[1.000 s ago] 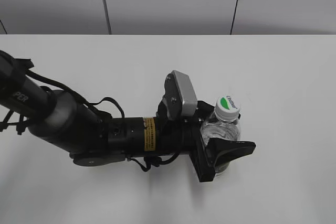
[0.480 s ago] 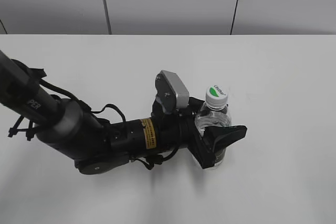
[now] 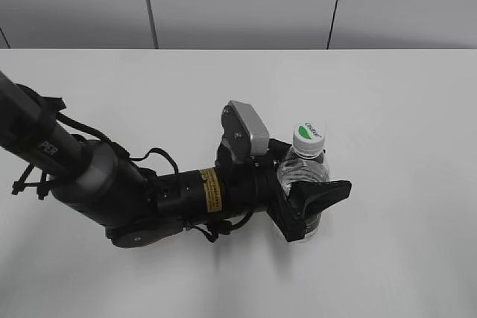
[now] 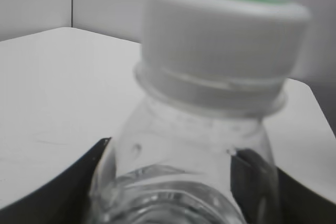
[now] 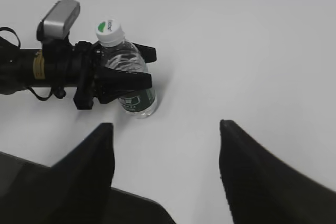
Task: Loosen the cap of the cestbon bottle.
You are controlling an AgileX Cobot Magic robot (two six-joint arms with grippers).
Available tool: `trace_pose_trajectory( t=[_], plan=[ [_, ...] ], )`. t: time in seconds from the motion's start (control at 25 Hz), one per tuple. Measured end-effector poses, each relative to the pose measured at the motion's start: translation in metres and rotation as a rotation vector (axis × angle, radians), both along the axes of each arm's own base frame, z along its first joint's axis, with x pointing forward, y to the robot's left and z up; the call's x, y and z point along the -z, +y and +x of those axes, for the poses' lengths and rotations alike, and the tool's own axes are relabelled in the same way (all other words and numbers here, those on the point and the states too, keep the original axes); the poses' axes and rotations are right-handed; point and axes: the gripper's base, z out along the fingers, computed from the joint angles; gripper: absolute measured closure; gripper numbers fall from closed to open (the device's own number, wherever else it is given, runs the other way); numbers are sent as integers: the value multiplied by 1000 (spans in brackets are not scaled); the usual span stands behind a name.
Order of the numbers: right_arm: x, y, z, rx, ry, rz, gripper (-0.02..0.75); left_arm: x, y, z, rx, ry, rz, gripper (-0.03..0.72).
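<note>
The cestbon bottle (image 3: 303,176) stands upright on the white table, clear with a dark green label (image 5: 137,100). Its white cap (image 3: 308,138) with a green half-moon mark sits on the neck and fills the top of the left wrist view (image 4: 220,40). My left gripper (image 3: 307,200) is shut on the bottle's body, one black finger on each side (image 4: 173,182). My right gripper (image 5: 165,169) is open and empty, hovering above the table to the right of the bottle. It is out of the exterior view.
The white table (image 3: 402,109) runs back to a grey panelled wall (image 3: 238,1). The left arm (image 3: 112,184) with its cables lies low across the table's left half. A dark edge (image 5: 31,182) shows at the lower left of the right wrist view.
The left gripper carried the bottle a little left and back during the first half second. Since then it has held almost still, with the bottle upright.
</note>
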Motion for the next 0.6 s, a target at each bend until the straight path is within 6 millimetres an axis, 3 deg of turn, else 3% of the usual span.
trace_pose_trajectory(
  t=[0.36, 0.44, 0.6],
  plan=[
    [-35, -3, 117, 30, 339, -11, 270, 0, -1, -4, 50, -14, 5, 175],
    [-40, -2, 151, 15, 427, -25, 270, 0, -1, -4, 51, -14, 5, 175],
    [-51, 3, 199, -58, 558, -57, 270, 0, -1, -5, 52, -14, 4, 175]
  ],
)
